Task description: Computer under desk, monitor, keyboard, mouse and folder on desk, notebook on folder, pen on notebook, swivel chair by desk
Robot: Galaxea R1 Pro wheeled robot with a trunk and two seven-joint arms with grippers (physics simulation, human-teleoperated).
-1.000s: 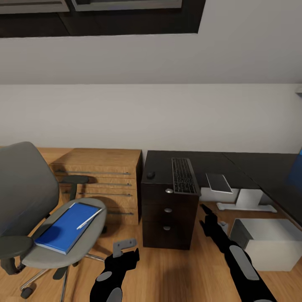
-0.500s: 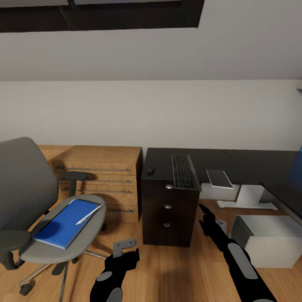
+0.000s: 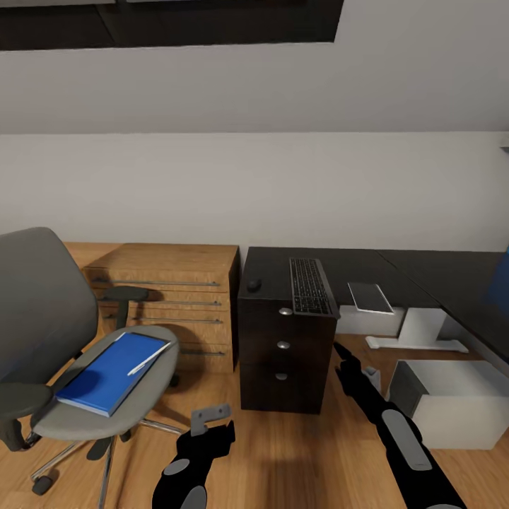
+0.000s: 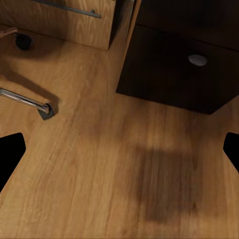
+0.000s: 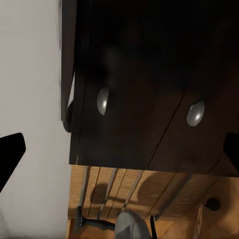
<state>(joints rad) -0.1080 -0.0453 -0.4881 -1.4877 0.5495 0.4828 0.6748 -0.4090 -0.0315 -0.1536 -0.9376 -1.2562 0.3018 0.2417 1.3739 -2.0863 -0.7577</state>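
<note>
The swivel chair (image 3: 44, 322) stands at the left, turned away from the black desk (image 3: 367, 268). On its seat lies the blue folder (image 3: 112, 372) with the thin white pen (image 3: 149, 358) across it. On the desk above the drawers are the keyboard (image 3: 309, 285) and, left of it, the small black mouse (image 3: 254, 285). A grey notebook (image 3: 370, 297) rests near the desk's front edge. The light-grey computer (image 3: 452, 404) sits on the floor at the right. The monitor just shows at the right edge. My left gripper (image 3: 212, 424) (image 4: 119, 149) and right gripper (image 3: 351, 366) (image 5: 119, 149) hang open and empty before the drawers.
A low light-wood cabinet (image 3: 173, 297) stands between chair and desk. The drawer unit (image 3: 283, 353) with silver knobs (image 5: 103, 99) is just ahead of both grippers. A chrome chair spoke (image 4: 27, 99) lies on the wood floor. A blue panel (image 3: 499, 290) shows at the right edge.
The whole picture has shifted a little, so the camera moved. Both grippers stay open and empty, with nothing taken hold of or let go.
</note>
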